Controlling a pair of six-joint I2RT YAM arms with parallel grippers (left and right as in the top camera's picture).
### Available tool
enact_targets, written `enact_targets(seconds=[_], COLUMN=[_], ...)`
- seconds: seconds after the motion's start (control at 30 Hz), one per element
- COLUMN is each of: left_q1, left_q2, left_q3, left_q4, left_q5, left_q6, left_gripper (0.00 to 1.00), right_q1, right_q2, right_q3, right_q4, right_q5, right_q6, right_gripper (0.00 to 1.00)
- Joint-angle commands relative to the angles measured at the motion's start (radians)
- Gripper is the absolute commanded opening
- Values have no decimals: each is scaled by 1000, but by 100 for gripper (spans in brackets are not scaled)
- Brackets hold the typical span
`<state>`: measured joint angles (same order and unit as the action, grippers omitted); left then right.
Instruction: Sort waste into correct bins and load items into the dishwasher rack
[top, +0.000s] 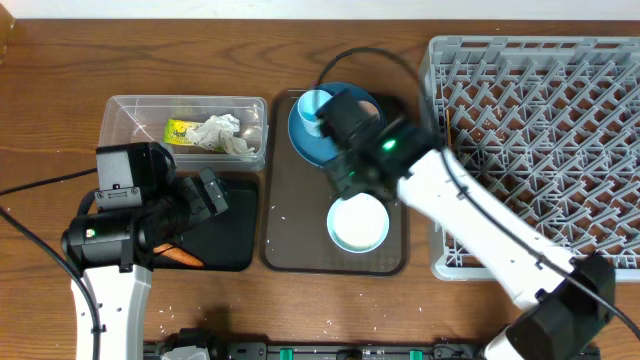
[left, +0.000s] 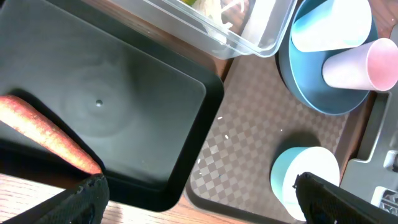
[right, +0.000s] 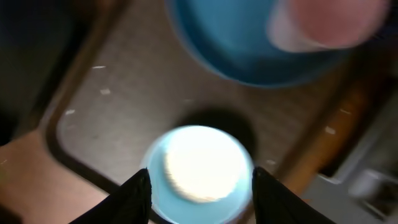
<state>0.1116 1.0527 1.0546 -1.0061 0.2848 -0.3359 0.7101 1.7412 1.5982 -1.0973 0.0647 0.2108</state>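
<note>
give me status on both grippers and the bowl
Left gripper open over black tray, carrot in it. Right gripper open above bowl on brown tray. Nothing blocking bowl.

Tabletop (top: 400, 20): brown wood, visible grain, low sheen.
Serving tray (left: 261, 130): brown, matt, fine chequered texture.
On the serving tray:
- plate (left: 311, 96): blue, smooth, glossy.
- light blue cup (left: 329, 25), pink cup (left: 364, 65): smooth, matt, plastic look.
- bowl (top: 358, 222): white and pale blue, smooth, strong glare.

Left of the serving tray:
- black tray (left: 143, 106): smooth satin plastic, faint circular mould mark.
- carrot piece (left: 50, 134): dull orange, slightly rough.
- clear tub (top: 125, 110): transparent glossy plastic.
- tissue (top: 222, 135): crumpled white paper.

Right of the serving tray, rack (top: 540, 100): grey matt plastic.
My right arm (top: 480, 228): white glossy shell.
</note>
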Motion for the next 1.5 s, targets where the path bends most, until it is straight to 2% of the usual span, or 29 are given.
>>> enact_targets(seconds=[0.0,0.2,0.23,0.33,0.37,0.6,0.9,1.03,1.1,1.17,1.47], left_q1=[5,5,5,5,5,5,5,-7,-48,-105,-549], left_q2=[-7,-7,-7,-7,-7,-7,-7,-3,3,13,118], left_q3=[18,18,18,18,18,18,18,12,-1,-10,-11], left_q4=[-1,-1,-1,-1,-1,-1,79,82,81,81,160], left_q5=[-6,-6,-6,-6,-6,-6,-5,180,240,222,-50], left_q6=[6,6,6,6,6,6,2,2,-2,-31,-252], left_gripper=[98,98,98,98,98,98,98,98,99,99,99], right_q1=[-85,-264,-296,-397,-419,-526,-539,-539,-539,-539,-539], right_q2=[-2,-2,-2,-2,-2,-2,-2,-2,-2,-2,-1], right_q3=[4,4,4,3,3,3,3,3,3,3,3], right_q4=[-25,-78,-85,-105,-104,-103,-103,-103,-103,-103,-103], right_q5=[33,171,171,144,130,92,92,92,92,92,92], right_q6=[-48,-48,-48,-29,-23,-25,-25,-25,-25,-25,-25], right_gripper=[53,56,64,96,99,99,99,99,99,99,99])
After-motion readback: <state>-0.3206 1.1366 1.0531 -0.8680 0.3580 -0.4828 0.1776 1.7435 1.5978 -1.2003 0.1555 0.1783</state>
